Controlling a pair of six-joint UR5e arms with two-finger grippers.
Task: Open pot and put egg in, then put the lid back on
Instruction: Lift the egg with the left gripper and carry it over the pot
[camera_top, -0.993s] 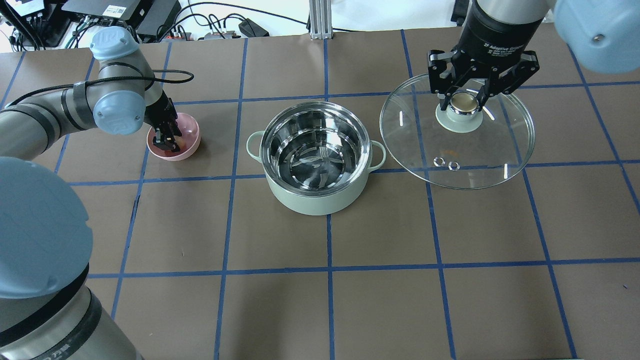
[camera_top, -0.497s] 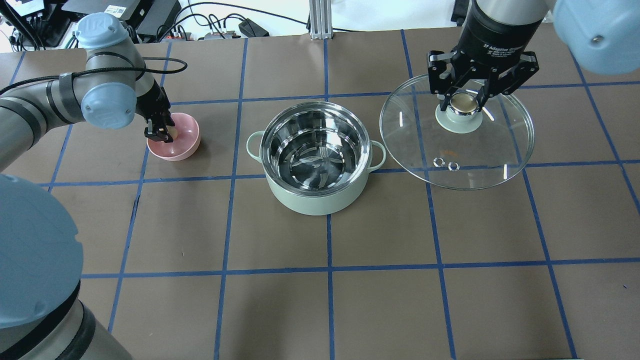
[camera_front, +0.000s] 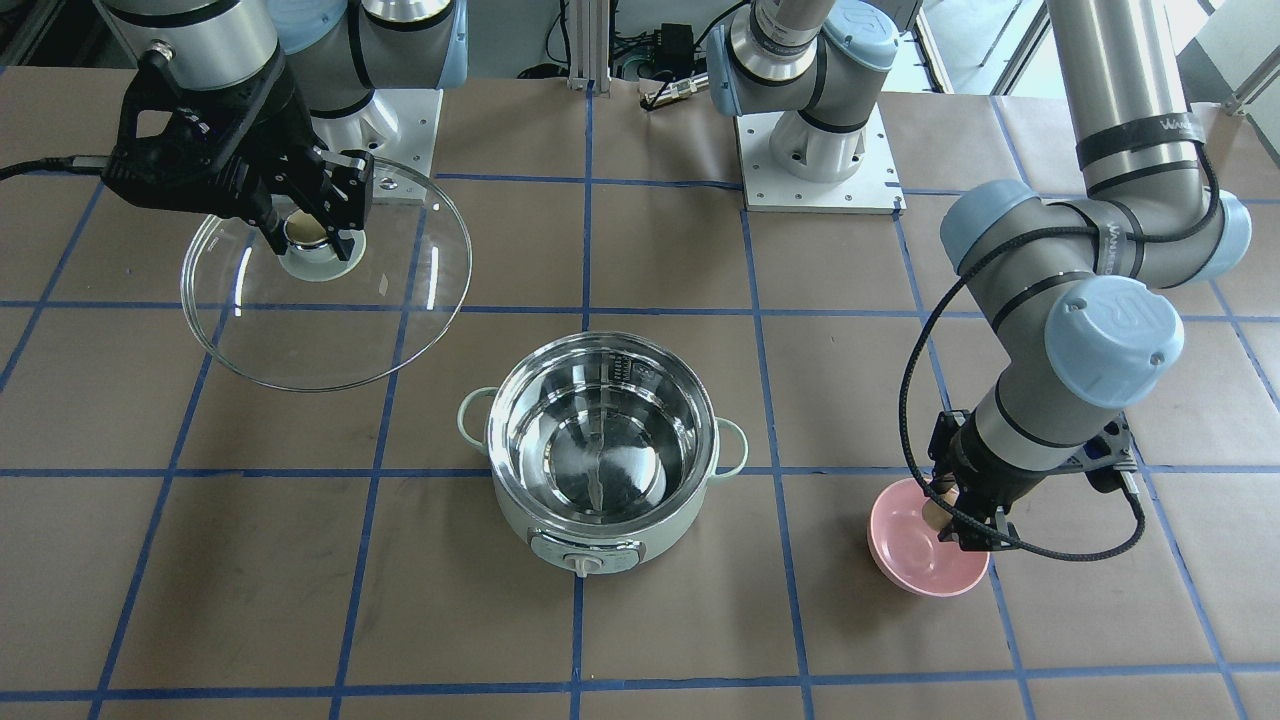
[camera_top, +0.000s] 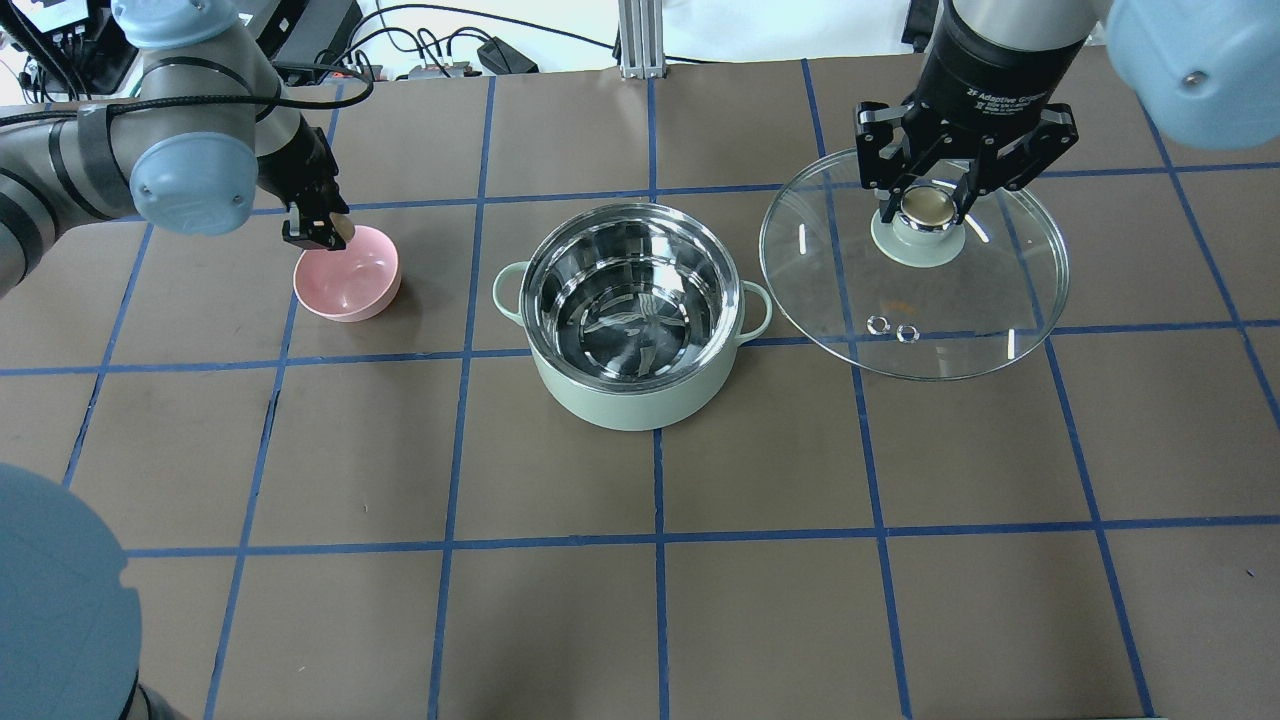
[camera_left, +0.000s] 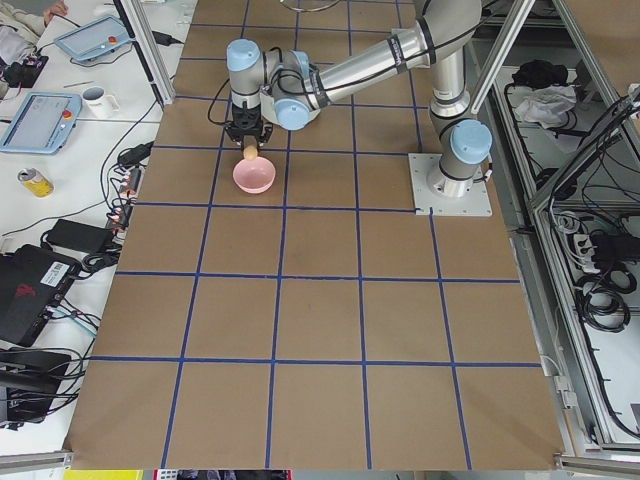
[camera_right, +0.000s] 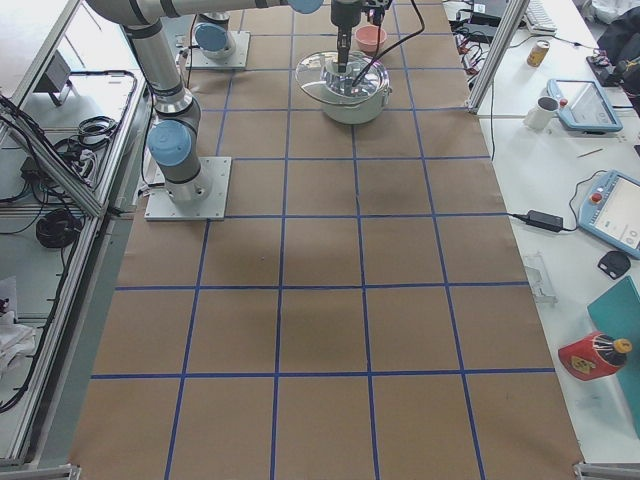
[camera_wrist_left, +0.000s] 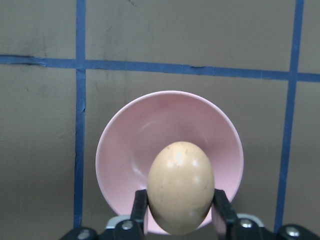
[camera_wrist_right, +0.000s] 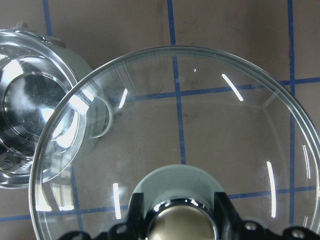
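Front-facing: pot stands open mid-surface, its steel interior empty. Lid is off, carried by the right hand, which is clamped on the knob, well to the pot's side. Left hand pinches the egg over the rim of the pink bowl. The blue joint cap carries a "UR" mark. A black arm band has lettering starting "Wan"; the rest is unreadable.

Overhead: same layout, with the egg at the bowl's far rim. The right hand's body reads "2F Adaptive Gripper"; the smaller print below is illegible.

Exterior left: the egg hangs from the near arm above the bowl, so it is lifted clear.

Exterior right: too small to add anything. The lid seems raised off the surface, near the pot.

Left wrist: both fingers are closed on the egg's sides, with the empty bowl beneath.

Right wrist: the fingers grip the knob, and the pot shows through the glass at one edge.

Judgement: opening is done and the egg is picked up. Left to do: carry the egg to the pot, release it, and replace the lid.
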